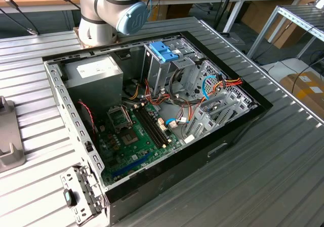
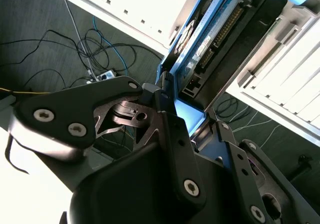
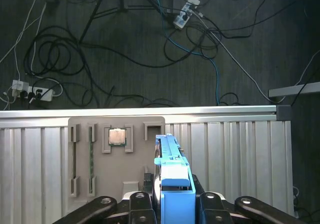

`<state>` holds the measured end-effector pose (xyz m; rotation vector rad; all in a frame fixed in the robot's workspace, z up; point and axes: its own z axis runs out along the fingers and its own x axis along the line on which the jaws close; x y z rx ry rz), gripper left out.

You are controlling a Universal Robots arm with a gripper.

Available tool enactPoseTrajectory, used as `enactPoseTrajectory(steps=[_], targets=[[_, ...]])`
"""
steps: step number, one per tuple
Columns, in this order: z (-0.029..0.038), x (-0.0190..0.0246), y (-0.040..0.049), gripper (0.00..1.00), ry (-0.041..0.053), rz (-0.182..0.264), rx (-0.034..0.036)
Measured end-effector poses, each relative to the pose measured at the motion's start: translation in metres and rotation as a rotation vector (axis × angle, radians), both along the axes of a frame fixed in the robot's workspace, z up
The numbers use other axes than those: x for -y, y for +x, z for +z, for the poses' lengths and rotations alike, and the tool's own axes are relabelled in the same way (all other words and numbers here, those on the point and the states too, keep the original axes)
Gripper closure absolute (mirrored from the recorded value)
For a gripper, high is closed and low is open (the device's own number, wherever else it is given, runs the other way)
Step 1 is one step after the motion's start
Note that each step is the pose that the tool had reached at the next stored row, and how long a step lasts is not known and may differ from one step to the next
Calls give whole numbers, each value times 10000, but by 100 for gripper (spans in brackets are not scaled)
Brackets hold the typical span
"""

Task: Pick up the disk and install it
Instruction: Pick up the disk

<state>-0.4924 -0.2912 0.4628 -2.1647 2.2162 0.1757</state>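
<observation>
gripper (image 3: 176, 201) | clamped on disk (image 3: 173, 165) | flat, light-blue plastic frame

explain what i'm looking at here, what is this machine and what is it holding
It is a robot arm standing at a ribbed metal table. The exterior view looks down on an open computer case with its motherboard exposed. The two wrist views come from cameras riding on the arm. In the first wrist view, its end effector is clamped on the disk, a hard drive in a light-blue carrier, above a grey tray holding a processor chip.
</observation>
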Motion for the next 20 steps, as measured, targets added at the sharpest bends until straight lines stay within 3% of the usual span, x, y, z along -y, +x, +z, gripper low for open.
enactPoseTrajectory(steps=[20], targets=[[160,0,0,63,0,0,0]])
